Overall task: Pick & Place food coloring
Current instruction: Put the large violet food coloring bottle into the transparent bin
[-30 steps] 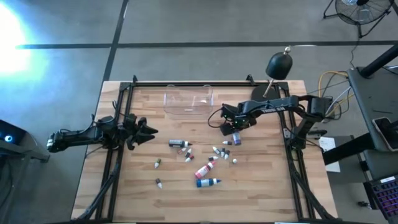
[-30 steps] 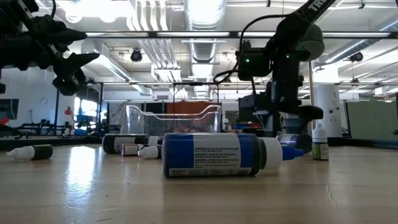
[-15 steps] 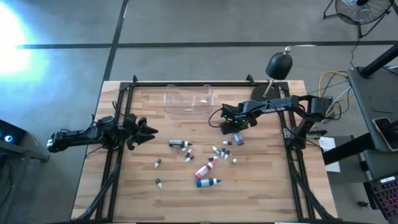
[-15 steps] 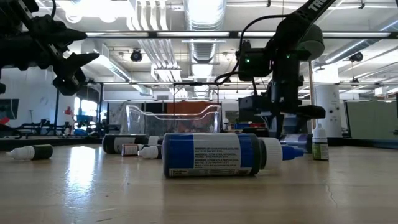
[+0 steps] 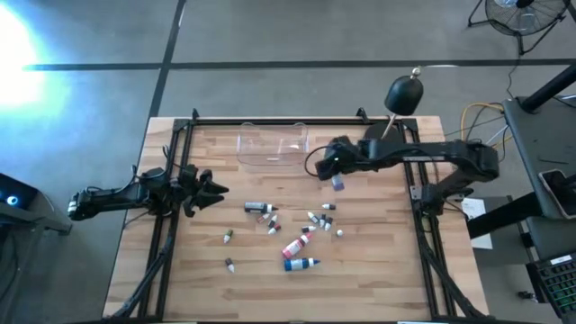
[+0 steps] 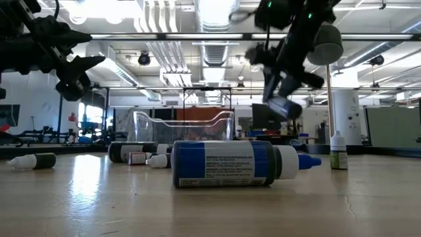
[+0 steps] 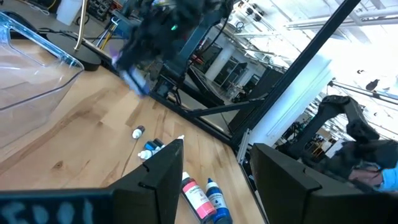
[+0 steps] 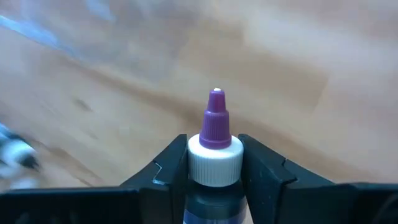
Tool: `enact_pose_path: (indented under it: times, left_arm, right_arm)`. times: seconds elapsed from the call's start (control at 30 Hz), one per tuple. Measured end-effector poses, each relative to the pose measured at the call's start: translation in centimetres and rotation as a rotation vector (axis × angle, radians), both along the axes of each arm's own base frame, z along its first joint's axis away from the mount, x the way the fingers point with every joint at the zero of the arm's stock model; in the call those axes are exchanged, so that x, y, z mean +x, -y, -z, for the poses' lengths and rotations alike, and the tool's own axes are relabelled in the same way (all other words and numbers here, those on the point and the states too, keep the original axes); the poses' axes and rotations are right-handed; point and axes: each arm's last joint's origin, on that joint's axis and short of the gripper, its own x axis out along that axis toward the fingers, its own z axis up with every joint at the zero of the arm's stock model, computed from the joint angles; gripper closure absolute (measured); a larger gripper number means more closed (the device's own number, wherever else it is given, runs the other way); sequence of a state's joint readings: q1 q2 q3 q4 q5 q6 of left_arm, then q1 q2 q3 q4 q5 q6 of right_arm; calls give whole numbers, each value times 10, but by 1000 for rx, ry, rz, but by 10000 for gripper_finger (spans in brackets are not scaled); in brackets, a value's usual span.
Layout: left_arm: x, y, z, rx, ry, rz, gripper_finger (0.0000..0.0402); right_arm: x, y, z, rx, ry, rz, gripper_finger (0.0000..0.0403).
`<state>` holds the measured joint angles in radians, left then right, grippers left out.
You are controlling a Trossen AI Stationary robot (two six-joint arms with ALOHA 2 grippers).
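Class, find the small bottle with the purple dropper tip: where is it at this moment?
The small dark bottle with the purple dropper tip is clamped in the right gripper, lifted off the wooden table, just right of the clear plastic tub in the high view.

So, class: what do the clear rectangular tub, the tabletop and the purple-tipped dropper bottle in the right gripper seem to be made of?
Clear rectangular tub: probably glossy plastic, see-through. Tabletop: seemingly wood, showing plank seams and grain. Purple-tipped dropper bottle: likely smooth moulded plastic; right gripper clamps it.
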<state>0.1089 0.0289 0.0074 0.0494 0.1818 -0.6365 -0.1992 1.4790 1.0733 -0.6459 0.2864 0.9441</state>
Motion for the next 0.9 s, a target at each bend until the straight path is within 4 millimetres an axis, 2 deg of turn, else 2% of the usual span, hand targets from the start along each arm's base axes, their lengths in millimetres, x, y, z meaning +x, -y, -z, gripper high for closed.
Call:
enact_pose_path:
  times: [0.17, 0.23, 0.3, 0.53, 0.7, 0.9]
  left_arm:
    - [0, 0, 0, 0, -1, 1, 239]
    - [0, 0, 0, 0, -1, 1, 239]
    - [0, 0, 0, 0, -1, 1, 239]
    - [0, 0, 0, 0, -2, 0, 239]
    - [0, 0, 0, 0, -2, 0, 239]
    - [0, 0, 0, 0, -2, 0, 239]
  right_arm:
    - [6, -18, -35, -322, 311, -139, 296]
    - [12, -16, -41, -400, 447, -166, 295]
    - [18, -9, -38, -433, 503, -152, 288]
    - [46, 14, -19, -489, 441, -151, 292]
    - [69, 21, -11, -557, 408, -199, 294]
    - [85, 26, 7, -623, 353, -150, 291]
